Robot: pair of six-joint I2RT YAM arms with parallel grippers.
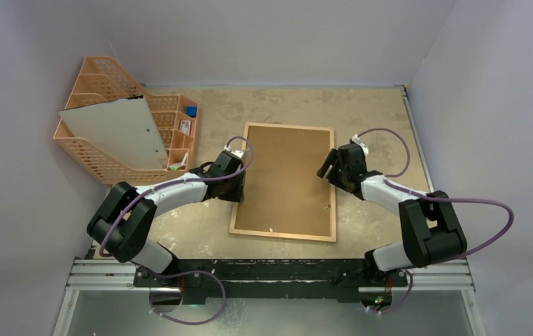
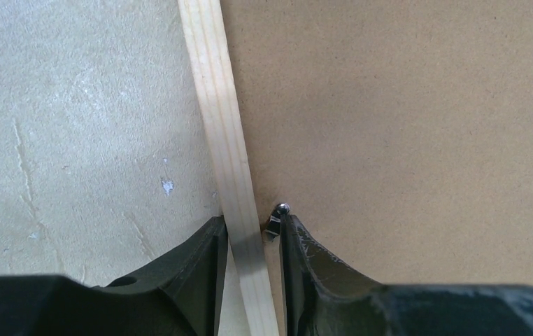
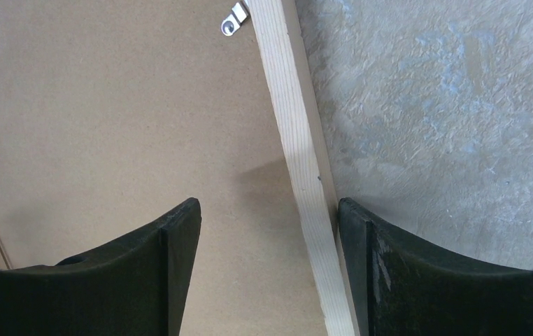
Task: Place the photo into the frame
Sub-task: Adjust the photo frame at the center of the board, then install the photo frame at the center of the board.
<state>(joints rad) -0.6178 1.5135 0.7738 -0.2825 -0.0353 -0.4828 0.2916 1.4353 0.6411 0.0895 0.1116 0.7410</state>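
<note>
The frame (image 1: pixel 288 127) lies flat on the table with a brown hardboard panel (image 1: pixel 285 182) filling its back. The photo is out of view. My left gripper (image 1: pixel 238 179) straddles the frame's left wooden rail (image 2: pixel 225 126). Its jaws are narrow, with one finger against the wood and the other against a small metal tab (image 2: pixel 276 222) on the panel (image 2: pixel 403 105). My right gripper (image 1: pixel 325 168) stands open over the right rail (image 3: pixel 295 126), one finger above the panel (image 3: pixel 110 105) and the other outside the rail. Another metal tab (image 3: pixel 234 19) shows farther up that rail.
An orange mesh organizer (image 1: pixel 103 77) stands at the back left with a pale grey sheet (image 1: pixel 120 129) leaning in it and small items in its compartments. Walls close in the table on the left, back and right.
</note>
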